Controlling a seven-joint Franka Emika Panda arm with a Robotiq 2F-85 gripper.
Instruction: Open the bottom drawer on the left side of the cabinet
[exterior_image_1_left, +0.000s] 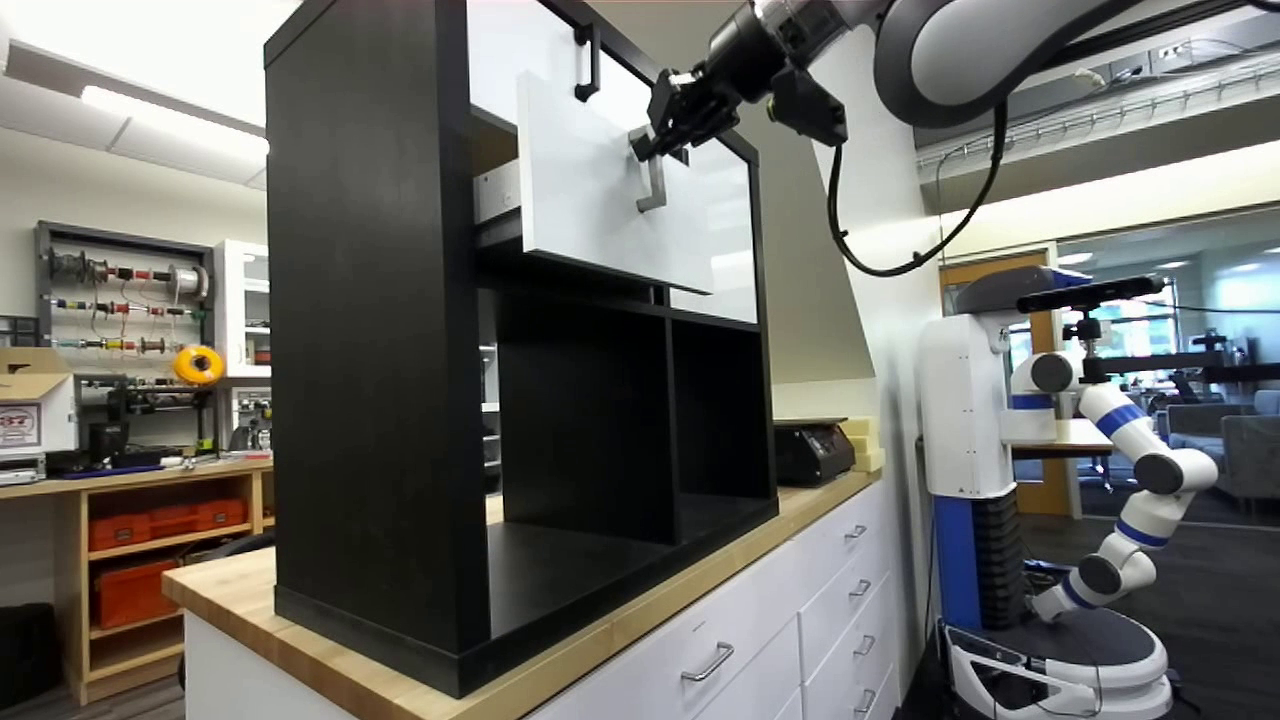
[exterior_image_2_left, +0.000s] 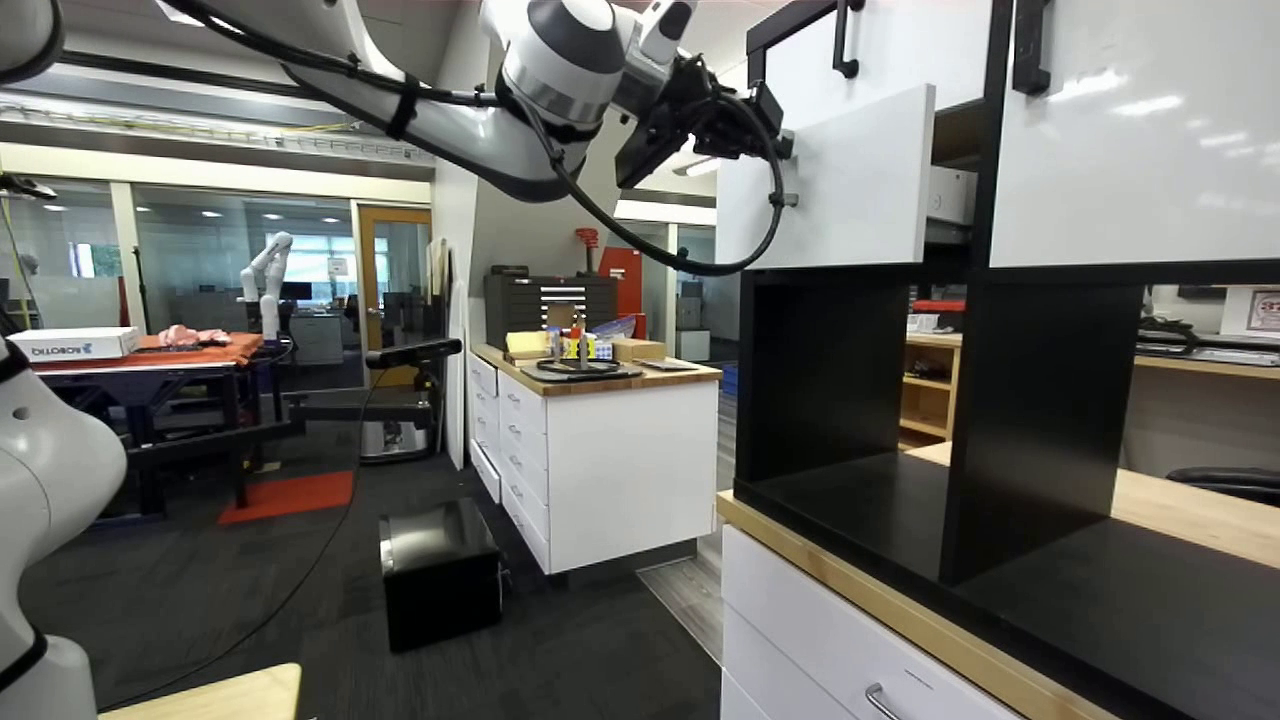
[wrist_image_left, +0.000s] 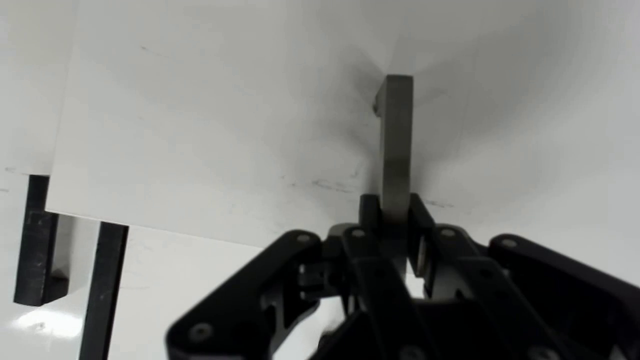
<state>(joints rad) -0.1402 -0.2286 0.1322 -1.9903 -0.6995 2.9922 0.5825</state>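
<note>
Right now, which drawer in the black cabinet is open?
The bottom left drawer: it juts out, box side showing, handle in the gripper. Other visible fronts sit flush.

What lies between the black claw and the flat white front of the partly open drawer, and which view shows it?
A grey bar handle: the wrist view shows it gripped by the claw, standing out from the white drawer front.

Bright, blown-out ceiling light (exterior_image_1_left: 175, 120)

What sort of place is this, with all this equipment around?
Probably a robotics lab or workshop, judging by the white-and-blue robot, the rows of spools and what looks like a dark tool chest.
</note>
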